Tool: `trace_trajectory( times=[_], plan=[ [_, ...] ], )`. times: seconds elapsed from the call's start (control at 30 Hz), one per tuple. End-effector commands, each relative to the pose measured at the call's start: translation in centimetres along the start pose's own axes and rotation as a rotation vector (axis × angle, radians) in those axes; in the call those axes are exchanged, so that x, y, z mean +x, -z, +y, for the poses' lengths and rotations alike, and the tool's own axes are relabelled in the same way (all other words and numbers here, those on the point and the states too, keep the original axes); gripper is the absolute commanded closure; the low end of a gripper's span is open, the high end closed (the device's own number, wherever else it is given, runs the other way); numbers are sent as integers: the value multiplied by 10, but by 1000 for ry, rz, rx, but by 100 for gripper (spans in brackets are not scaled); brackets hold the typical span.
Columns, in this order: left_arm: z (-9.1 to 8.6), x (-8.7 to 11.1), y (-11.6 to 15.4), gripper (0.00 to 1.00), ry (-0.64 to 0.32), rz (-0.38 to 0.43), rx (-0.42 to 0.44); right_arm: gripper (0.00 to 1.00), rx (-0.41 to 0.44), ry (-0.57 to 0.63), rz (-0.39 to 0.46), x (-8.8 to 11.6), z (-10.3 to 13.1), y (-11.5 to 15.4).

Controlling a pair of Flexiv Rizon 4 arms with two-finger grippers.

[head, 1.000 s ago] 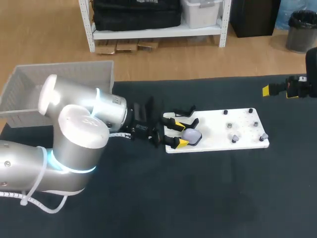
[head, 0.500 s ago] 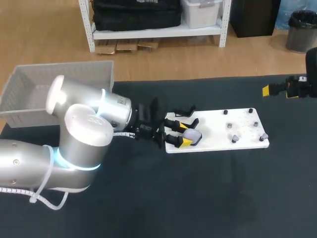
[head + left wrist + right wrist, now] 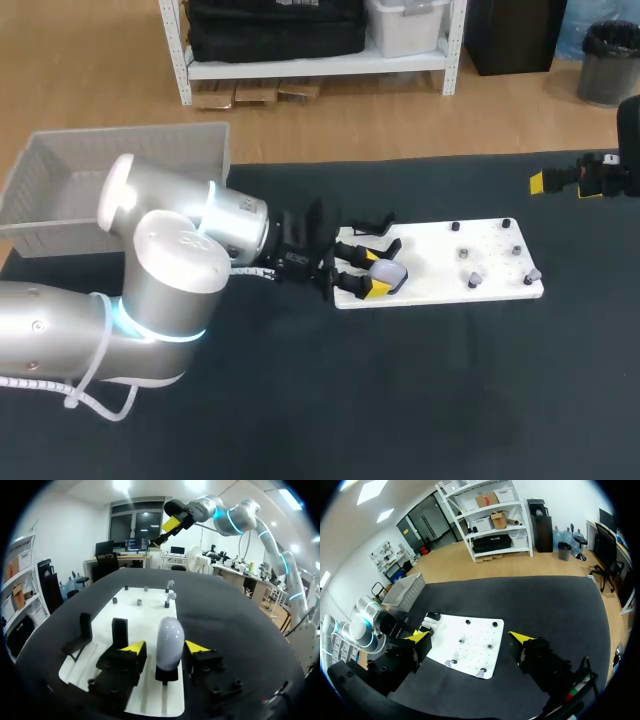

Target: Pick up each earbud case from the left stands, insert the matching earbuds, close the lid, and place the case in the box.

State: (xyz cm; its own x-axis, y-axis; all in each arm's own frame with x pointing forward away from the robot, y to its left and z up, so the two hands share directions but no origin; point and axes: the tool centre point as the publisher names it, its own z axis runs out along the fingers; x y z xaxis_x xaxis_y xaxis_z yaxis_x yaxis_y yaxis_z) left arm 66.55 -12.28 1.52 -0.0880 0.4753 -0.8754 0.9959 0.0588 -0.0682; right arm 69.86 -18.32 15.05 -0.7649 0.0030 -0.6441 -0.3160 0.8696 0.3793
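Observation:
A pale lavender earbud case (image 3: pixel 388 273) stands upright on a black stand at the left end of the white board (image 3: pixel 450 245). My left gripper (image 3: pixel 365 271) is level with it, one yellow-tipped finger on each side. In the left wrist view the case (image 3: pixel 169 641) sits between the fingers of the left gripper (image 3: pixel 165 648); one finger is almost against it, and a narrow gap shows at the other. Small earbuds (image 3: pixel 170 596) sit on pegs further along the board. My right gripper (image 3: pixel 565 180) hangs open high at the table's far right edge, holding nothing.
A grey mesh box (image 3: pixel 120 180) stands at the table's back left corner. Two more black stands (image 3: pixel 368 222) sit beside the case, empty. In the right wrist view the board (image 3: pixel 465 647) lies far below the right gripper (image 3: pixel 470 637). Dark table surrounds the board.
My left arm has slid a little right toward the case, and its fingers have narrowed around it. The right arm has not moved.

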Motion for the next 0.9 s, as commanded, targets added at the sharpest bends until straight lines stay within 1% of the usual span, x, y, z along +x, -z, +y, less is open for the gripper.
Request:
trace_trajectory(
  times=[0.03, 0.13, 0.2, 0.27, 0.3, 0.47, 0.6, 0.73, 0.9],
  plan=[
    [2, 2, -2, 56, -1, -9, 3, 0, -4, 1, 1, 0, -1, 0],
    [2, 3, -3, 57, 2, -8, 6, 0, -4, 1, 1, 0, -1, 0],
    [2, 3, -3, 66, 4, -10, 8, 0, -4, 1, 1, 0, -1, 0],
    [2, 3, -3, 87, 5, -12, 9, 0, -4, 1, 1, 0, -1, 0],
    [2, 3, -3, 100, 5, -15, 10, 0, -4, 1, 1, 0, -1, 0],
    [0, 1, 0, 100, 0, -19, 12, 0, -4, 1, 1, 0, -1, 0],
    [-4, -7, 7, 100, -11, -47, 14, 0, -4, 1, 1, 0, -1, 0],
    [-12, -21, 20, 100, -29, -79, 11, 0, -4, 1, 1, 0, -1, 0],
    [-25, -47, 39, 100, -61, -94, -14, 0, -4, 1, 1, 0, -1, 0]
  ],
)
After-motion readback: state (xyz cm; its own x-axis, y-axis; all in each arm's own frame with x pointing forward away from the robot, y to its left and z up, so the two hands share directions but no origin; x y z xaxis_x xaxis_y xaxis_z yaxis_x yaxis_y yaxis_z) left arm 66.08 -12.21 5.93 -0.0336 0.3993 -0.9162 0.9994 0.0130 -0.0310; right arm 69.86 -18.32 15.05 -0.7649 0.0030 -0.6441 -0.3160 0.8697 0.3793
